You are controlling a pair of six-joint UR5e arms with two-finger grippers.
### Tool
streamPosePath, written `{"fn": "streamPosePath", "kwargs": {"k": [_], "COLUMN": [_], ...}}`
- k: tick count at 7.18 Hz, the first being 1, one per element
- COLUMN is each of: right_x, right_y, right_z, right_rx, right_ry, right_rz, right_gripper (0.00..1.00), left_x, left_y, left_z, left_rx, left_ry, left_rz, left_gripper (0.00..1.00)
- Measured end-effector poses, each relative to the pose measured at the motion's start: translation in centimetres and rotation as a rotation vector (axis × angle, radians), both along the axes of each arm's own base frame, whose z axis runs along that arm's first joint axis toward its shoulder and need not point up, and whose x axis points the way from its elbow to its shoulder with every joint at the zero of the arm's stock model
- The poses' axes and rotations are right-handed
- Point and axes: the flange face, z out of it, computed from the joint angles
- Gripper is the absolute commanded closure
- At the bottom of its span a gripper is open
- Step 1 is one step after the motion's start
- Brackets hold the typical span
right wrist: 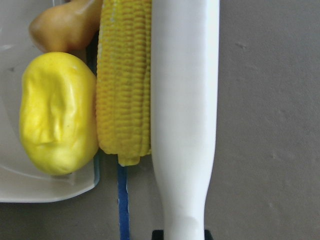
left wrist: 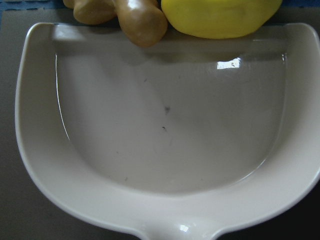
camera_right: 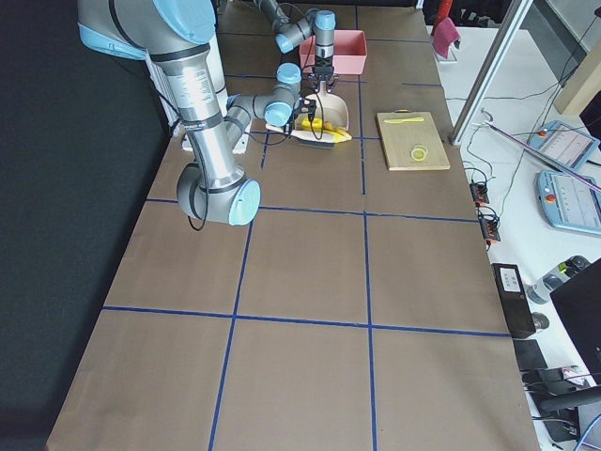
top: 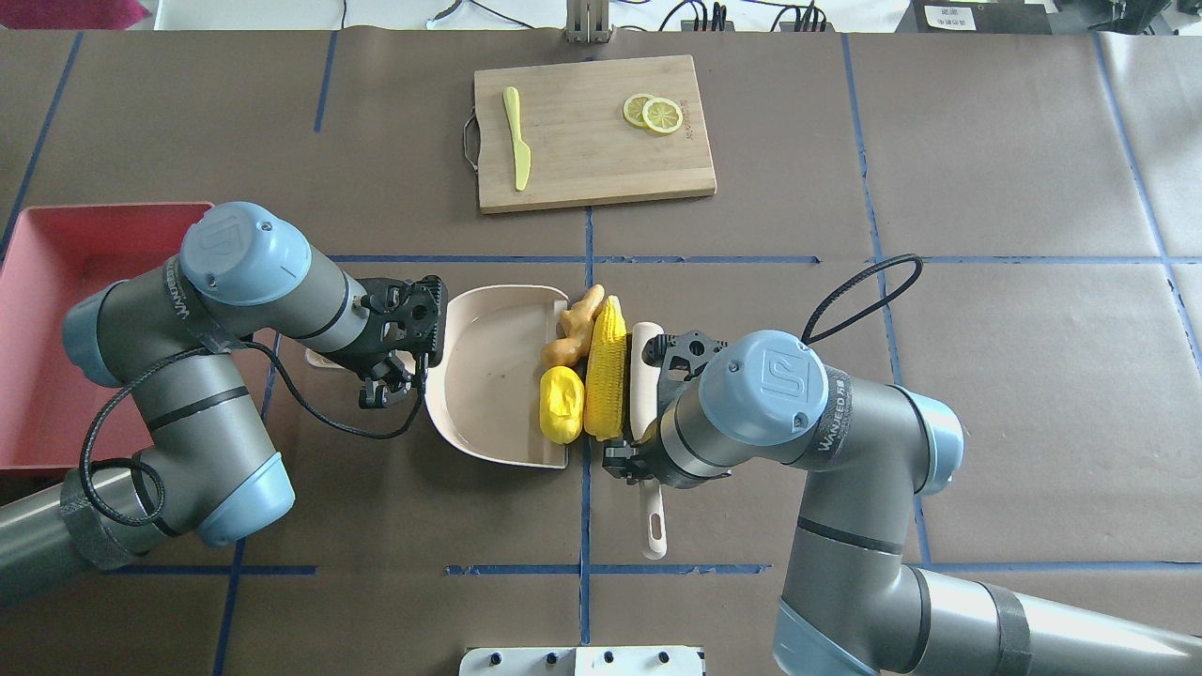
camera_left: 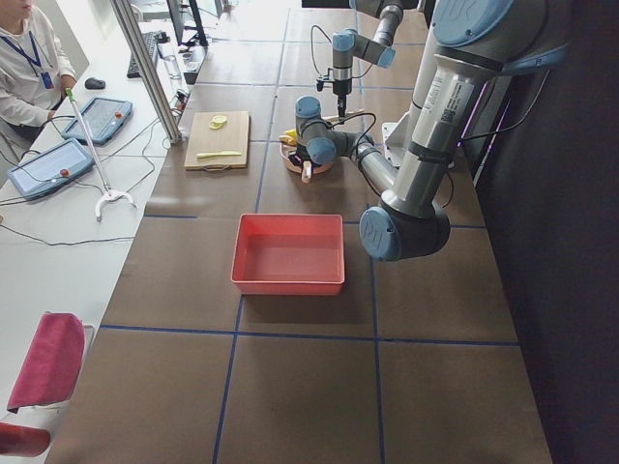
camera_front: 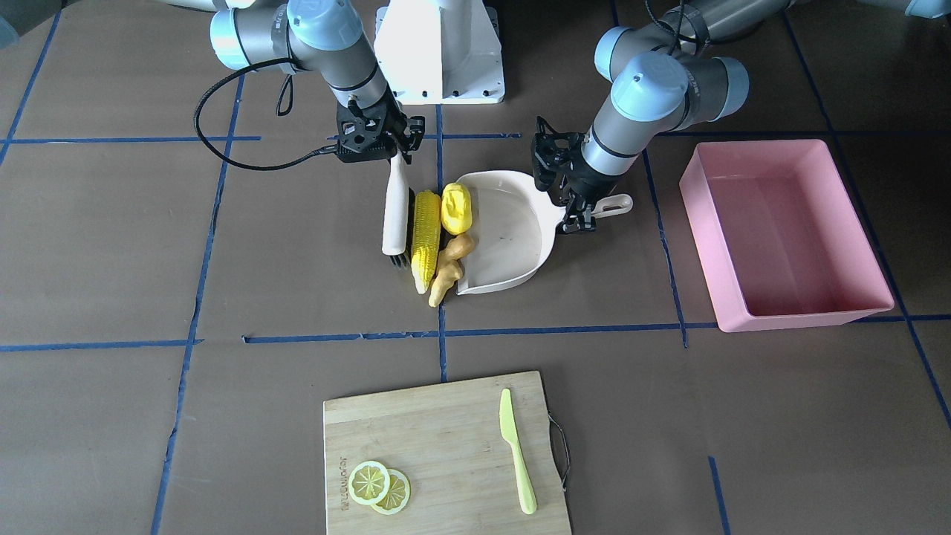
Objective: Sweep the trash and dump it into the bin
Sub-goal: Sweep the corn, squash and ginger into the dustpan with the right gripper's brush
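Observation:
The corn cob (camera_front: 425, 238) lies on the table between a white brush (camera_front: 395, 215) and the mouth of the cream dustpan (camera_front: 513, 238). The yellow lemon-like fruit (camera_front: 456, 208) sits on the dustpan's lip. The ginger root (camera_front: 449, 267) lies at the lip's other end, touching the corn. My right gripper (camera_front: 394, 152) is shut on the brush, which presses against the corn (right wrist: 125, 85). My left gripper (camera_front: 585, 217) is shut on the dustpan's handle (camera_front: 618, 203). The pink bin (camera_front: 787, 230) stands empty beyond the left arm, and also shows in the overhead view (top: 56, 329).
A bamboo cutting board (camera_front: 446, 446) lies at the table's operator side with a pale green knife (camera_front: 516, 453) and two lemon slices (camera_front: 379, 487) on it. The robot base (camera_front: 438, 52) is behind the brush. Blue tape lines cross the brown table.

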Motion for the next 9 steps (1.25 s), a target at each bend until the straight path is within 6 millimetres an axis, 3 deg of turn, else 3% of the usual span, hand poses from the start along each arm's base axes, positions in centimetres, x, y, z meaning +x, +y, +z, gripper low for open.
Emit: {"fn": "streamPosePath", "kwargs": {"k": [9], "right_x": [-4.4], "right_y": [-0.8], "right_z": [-5.0], "right_rx": [0.017], "right_ry": [-0.038], "right_rz": [-0.012], "right_gripper": [1.0], "left_x": [0.0], "left_y": [-0.1], "left_z": [0.2], "left_rx": [-0.003], "left_ry": [-0.004], "left_rz": [-0.001], "left_gripper": [1.0]}}
